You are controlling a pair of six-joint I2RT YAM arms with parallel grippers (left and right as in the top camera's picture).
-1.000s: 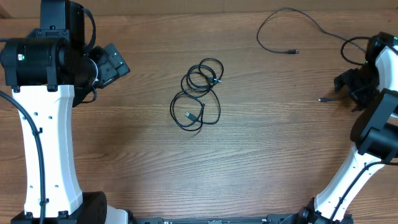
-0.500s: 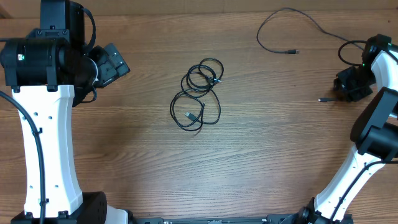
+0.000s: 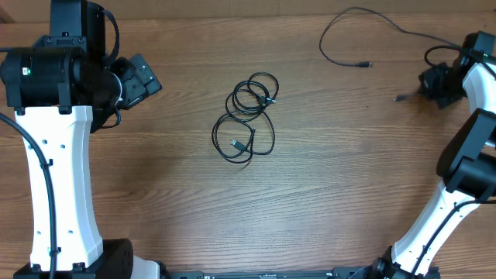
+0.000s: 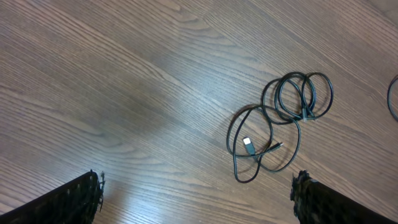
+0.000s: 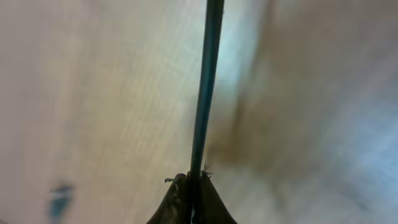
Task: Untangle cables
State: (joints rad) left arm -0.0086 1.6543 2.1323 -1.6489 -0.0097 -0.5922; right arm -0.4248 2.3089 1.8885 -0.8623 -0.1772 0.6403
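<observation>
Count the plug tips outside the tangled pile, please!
2. One plug tip lies upper right on the table; the other tip pokes out beside the right gripper pinching its cable. Others may be hidden.

Robot lab: white robot arms (image 3: 58,155) flank wooden table (image 3: 310,194)

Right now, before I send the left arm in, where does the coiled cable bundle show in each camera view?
Overhead: cable bundle at the picture's centre, slightly above the middle.
Left wrist: cable bundle right of centre, about mid-height.
Right wrist: not in it; only a single cable pinched in the right fingers.
Shared landmark: the pale plug inside the bundle's lower loop, seen overhead and in the left wrist view.
</observation>
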